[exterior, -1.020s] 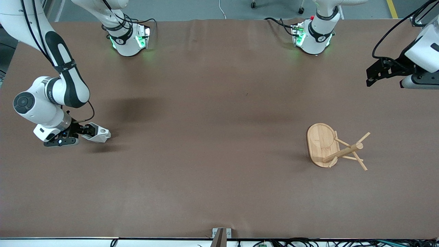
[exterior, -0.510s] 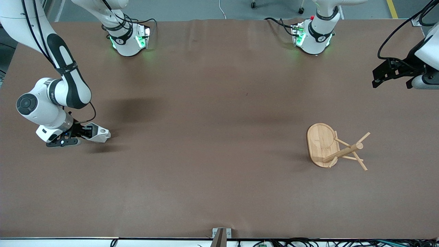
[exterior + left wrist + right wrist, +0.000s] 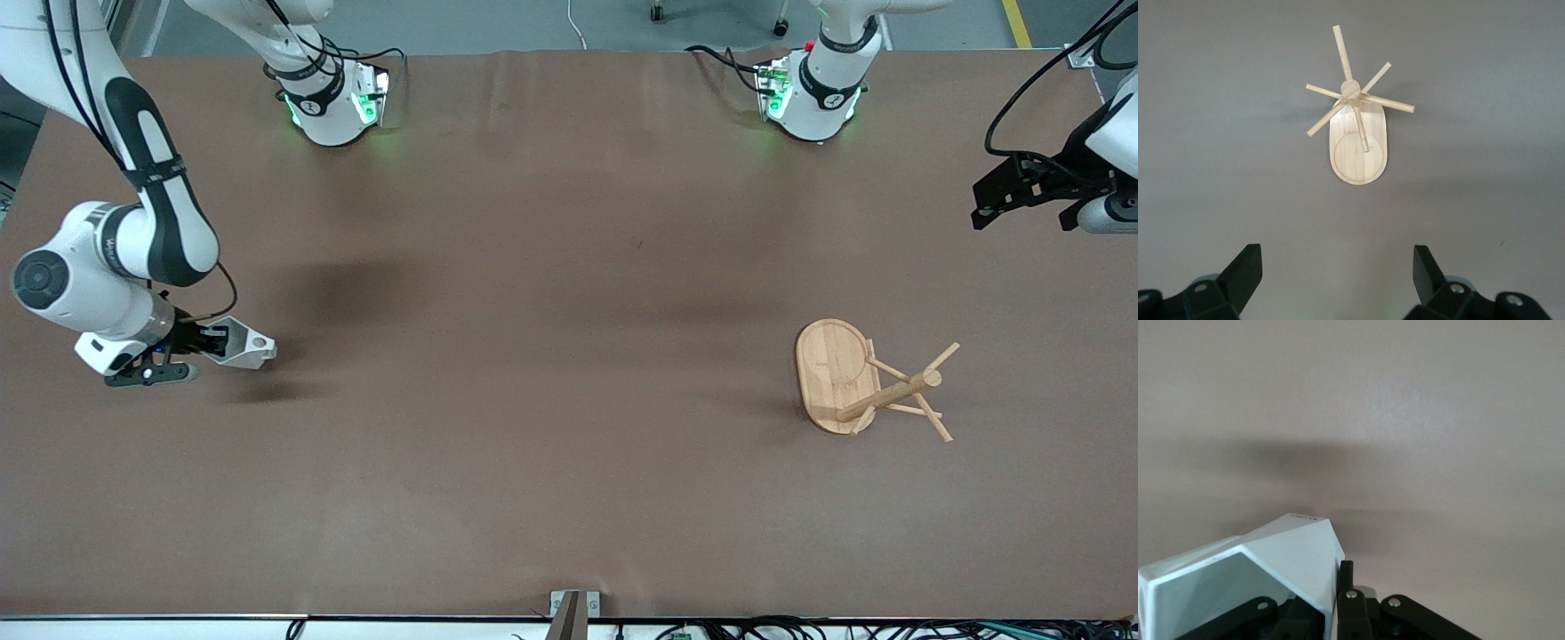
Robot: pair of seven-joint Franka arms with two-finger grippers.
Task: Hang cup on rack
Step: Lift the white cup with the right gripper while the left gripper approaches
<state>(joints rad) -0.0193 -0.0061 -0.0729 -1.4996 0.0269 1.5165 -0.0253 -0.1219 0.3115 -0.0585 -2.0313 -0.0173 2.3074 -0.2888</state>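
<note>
Brown table [image 3: 551, 356] throughout: the right gripper [image 3: 206, 343] pinches the cup [image 3: 242, 348] at its own end. Carrying comes next, toward the rack [image 3: 867, 382]; the left gripper [image 3: 987, 197] waits, fingers [image 3: 1245, 270] spread, above that end.

White cup, bamboo rack, brown table.

Plain white on the faceted cup [image 3: 238, 348], paler and faintly bluish inside the rim. Light honey bamboo on the mug rack [image 3: 867, 384], fine grain showing on the oval base. Matte black on the right gripper [image 3: 206, 342] and left gripper [image 3: 981, 203]. Uniform reddish brown over the table [image 3: 551, 373], patternless, with soft dark shadows. Green glow at both arm bases.
</note>
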